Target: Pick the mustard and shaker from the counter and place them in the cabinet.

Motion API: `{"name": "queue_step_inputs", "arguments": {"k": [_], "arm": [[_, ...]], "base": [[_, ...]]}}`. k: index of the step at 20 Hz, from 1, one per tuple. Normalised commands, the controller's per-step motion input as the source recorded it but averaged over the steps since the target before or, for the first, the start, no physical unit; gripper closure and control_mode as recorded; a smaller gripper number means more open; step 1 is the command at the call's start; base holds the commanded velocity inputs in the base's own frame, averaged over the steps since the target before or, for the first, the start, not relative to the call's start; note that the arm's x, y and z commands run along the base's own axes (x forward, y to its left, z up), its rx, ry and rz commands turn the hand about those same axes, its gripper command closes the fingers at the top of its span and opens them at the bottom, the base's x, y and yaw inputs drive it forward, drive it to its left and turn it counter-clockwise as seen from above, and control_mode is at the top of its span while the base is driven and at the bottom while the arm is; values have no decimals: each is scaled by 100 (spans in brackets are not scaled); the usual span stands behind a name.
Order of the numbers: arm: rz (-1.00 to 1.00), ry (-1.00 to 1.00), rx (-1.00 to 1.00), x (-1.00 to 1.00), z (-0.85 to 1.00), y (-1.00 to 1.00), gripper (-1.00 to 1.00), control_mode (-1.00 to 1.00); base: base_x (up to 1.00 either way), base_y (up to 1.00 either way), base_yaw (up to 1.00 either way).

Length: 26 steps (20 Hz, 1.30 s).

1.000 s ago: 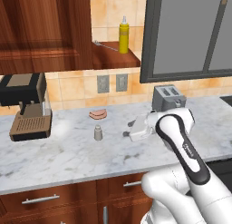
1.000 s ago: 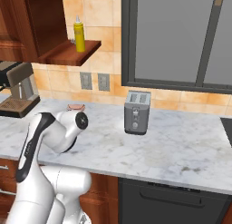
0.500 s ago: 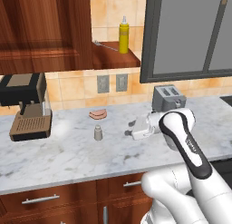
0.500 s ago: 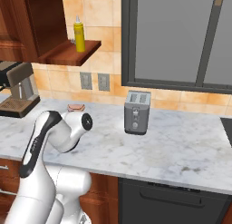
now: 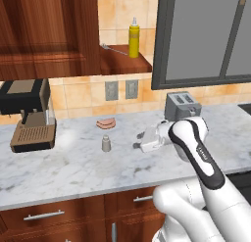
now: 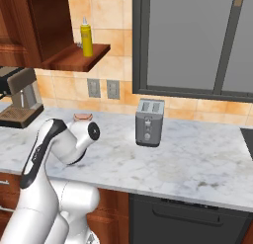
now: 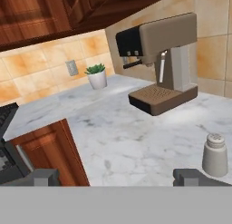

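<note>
From my remote seat, the gripper (image 5: 138,142) sat mid-frame in the left base view, low over the counter (image 5: 73,170), its jaws spread wide and holding nothing. The shaker (image 5: 105,143) stood upright on the marble left of it, apart from it; in the hand view it showed at the lower right, near the right fingertip. The mustard (image 5: 134,38) was already standing on the cabinet (image 5: 49,35) shelf at the upper middle of the frame, so I judged the shaker to be the piece left. It looked small, rigid and light, with a smooth body likely to slip or topple if nudged; I judged that the straight grey wall below its rounded top was the place to grip. A pink food piece (image 5: 106,123) lay behind the shaker toward the tiled wall. A coffee machine (image 5: 29,113) occupied the left of the frame, a toaster (image 5: 181,105) stood right of centre, and a small potted plant (image 7: 97,76) sat far along the marble in the hand view.
</note>
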Motion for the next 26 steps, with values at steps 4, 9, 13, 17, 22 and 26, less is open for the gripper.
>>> {"name": "queue_step_inputs", "arguments": {"k": [4,9,13,17,22,26], "arm": [[0,0,0,15,-21,5,-100,-100],[0,0,0,21,-20,7,-100,-100],[0,0,0,26,-20,8,-100,-100],[0,0,0,32,-23,12,-100,-100],[0,0,0,38,-23,14,-100,-100],[0,0,0,39,-23,14,-100,-100]], "base": [[0,0,0],[0,0,0],[0,0,0],[0,0,0],[0,0,0],[0,0,0]]}}
